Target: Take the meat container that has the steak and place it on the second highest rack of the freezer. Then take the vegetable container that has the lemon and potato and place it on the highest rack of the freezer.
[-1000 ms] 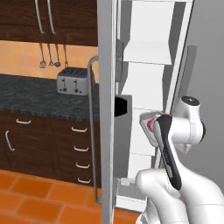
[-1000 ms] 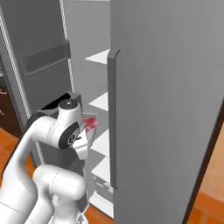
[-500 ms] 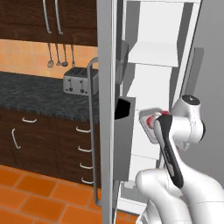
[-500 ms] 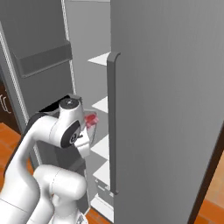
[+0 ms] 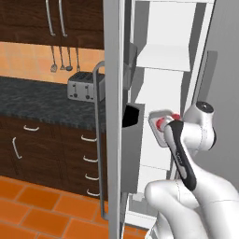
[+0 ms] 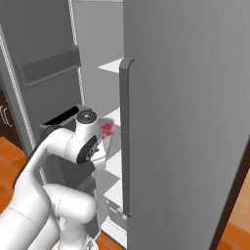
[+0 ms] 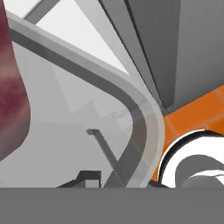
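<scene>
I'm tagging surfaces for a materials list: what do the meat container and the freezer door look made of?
The meat container looks like translucent whitish plastic: the hand view shows shapes dimly through its smooth rounded rim, with the steak red inside. The freezer door looks like matt grey brushed metal, evenly shaded with a matching bar handle; painted plastic cannot be ruled out.

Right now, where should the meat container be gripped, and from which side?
On its thin rim, at the short end facing out of the freezer. The meat container is a shallow tray, steeply tilted, so the gripper pinches its wall clear of the steak.
</scene>
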Controlling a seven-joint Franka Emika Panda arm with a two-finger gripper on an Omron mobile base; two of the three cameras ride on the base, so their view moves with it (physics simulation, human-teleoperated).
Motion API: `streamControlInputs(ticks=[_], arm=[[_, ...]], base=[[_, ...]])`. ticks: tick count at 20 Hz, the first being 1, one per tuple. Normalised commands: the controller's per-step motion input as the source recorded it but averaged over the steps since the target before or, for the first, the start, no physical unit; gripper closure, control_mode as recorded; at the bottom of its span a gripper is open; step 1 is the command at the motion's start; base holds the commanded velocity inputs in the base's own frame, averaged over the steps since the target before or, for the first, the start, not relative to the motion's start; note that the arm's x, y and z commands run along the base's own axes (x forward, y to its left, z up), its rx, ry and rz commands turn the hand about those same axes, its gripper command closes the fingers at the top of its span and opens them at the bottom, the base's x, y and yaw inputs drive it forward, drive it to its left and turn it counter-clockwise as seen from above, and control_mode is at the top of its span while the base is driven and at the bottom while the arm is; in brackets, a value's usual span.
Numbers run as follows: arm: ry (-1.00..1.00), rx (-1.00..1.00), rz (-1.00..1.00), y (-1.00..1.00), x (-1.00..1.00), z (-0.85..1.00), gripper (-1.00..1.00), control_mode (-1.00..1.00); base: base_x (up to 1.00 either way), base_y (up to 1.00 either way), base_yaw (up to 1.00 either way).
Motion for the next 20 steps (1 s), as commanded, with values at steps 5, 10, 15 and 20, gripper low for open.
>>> streamControlInputs(ticks=[5,10,15,20], arm=[[0.02,0.05,-0.04,-0.03,0.69,0.08,1.0,-1.0],[0.03,0.01,-0.03,-0.04,0.75,0.0,1.0,-1.0],[0.01,0.0,0.0,-0.18,0.76,0.0,1.0,-1.0],[0.0,0.0,0.0,-0.24,0.67,0.0,1.0,-1.0]], base=[[0.0,0.0,0.0],[0.0,0.0,0.0],[0.0,0.0,0.0],[0.0,0.0,0.0]])
